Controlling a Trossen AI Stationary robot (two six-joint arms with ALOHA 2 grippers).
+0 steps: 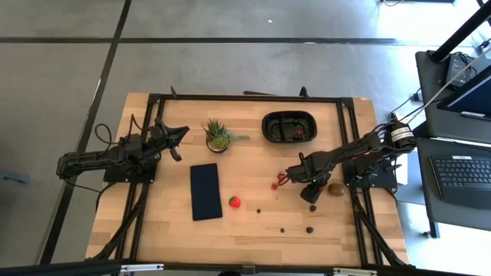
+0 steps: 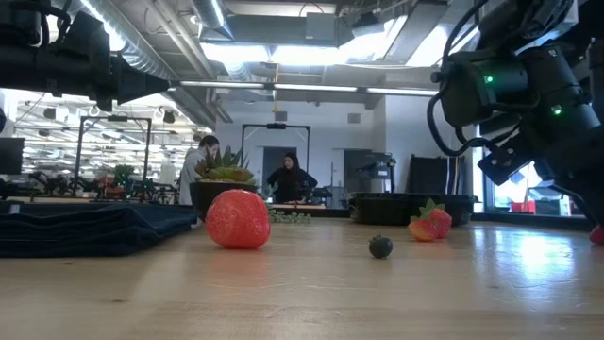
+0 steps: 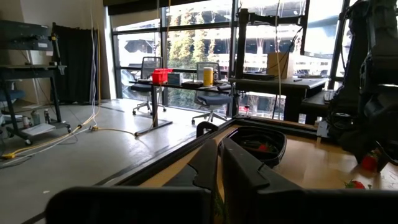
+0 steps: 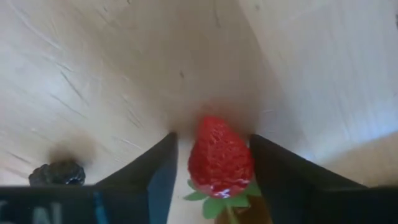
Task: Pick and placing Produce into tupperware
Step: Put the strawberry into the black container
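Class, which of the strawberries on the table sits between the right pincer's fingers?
The strawberry by the right pincer, mid-table right; the other loose strawberries lie apart, one of them beside the dark pad.

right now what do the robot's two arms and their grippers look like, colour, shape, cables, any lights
Both arms are dark, near black, built of slim jointed segments on black bases. The left arm has thin black cables looping off its base; its gripper ends in two dark tapered fingers. The right arm carries a round black-and-white piece with light cables leading off the table. Small green lights glow on its housing. The right gripper has flat dark fingers.
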